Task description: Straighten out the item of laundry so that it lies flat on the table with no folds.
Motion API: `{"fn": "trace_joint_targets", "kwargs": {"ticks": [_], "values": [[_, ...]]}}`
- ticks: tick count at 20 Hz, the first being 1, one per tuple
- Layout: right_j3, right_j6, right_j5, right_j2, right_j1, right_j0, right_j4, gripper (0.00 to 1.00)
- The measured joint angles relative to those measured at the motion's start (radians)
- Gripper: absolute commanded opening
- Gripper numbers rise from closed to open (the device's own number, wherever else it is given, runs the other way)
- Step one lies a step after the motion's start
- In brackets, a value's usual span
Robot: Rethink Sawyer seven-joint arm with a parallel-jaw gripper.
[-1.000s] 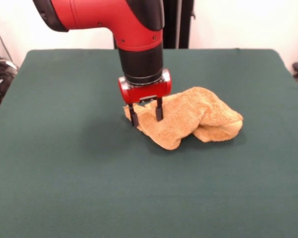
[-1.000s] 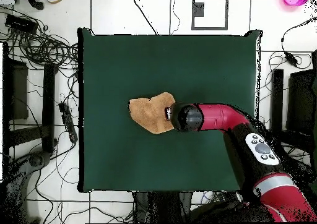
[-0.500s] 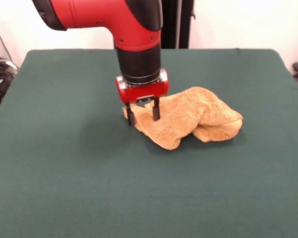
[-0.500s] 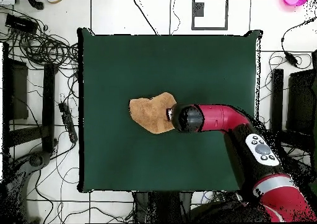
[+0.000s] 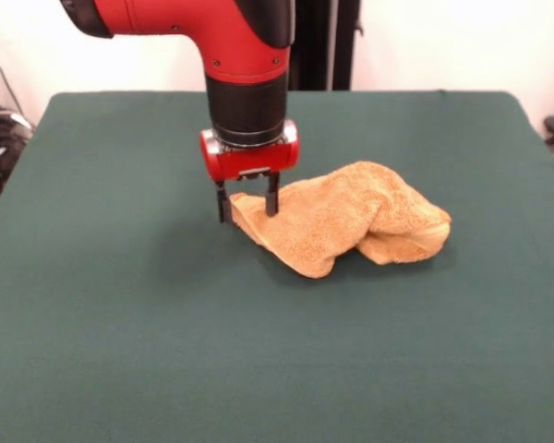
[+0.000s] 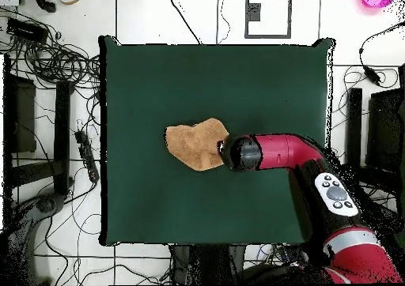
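The item of laundry (image 5: 346, 220) is a golden-orange terry towel lying crumpled in folds near the middle of the green table (image 5: 120, 314). Its right end is bunched into a thick roll. My gripper (image 5: 247, 209) hangs straight down at the towel's left corner, open, with one finger (image 5: 223, 207) just off the cloth and the other over its edge. The corner lies between them, not pinched. In the overhead view the towel (image 6: 192, 144) shows as a rumpled patch on the table (image 6: 158, 85), and the arm's wrist (image 6: 241, 152) covers the gripper at the towel's right tip.
Green cloth stretches wide on all sides of the towel. Cables and stands (image 6: 47, 62) lie on the floor beyond the table's edges in the overhead view.
The gripper has slid left in the front view, from over the towel to its left corner. Its fingers have kept the same spread. The towel has not moved.
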Motion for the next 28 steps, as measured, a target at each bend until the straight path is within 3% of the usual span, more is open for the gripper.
{"fn": "trace_joint_targets", "kwargs": {"ticks": [7, 15, 28], "values": [[-0.025, 0.000, 0.012, -0.020, 0.004, 0.017, -0.002, 1.00], [-0.091, 0.000, 0.020, -0.025, 0.072, 0.032, 0.003, 1.00], [-0.224, 0.000, 0.207, -0.104, 0.105, 0.152, 0.003, 1.00]]}}
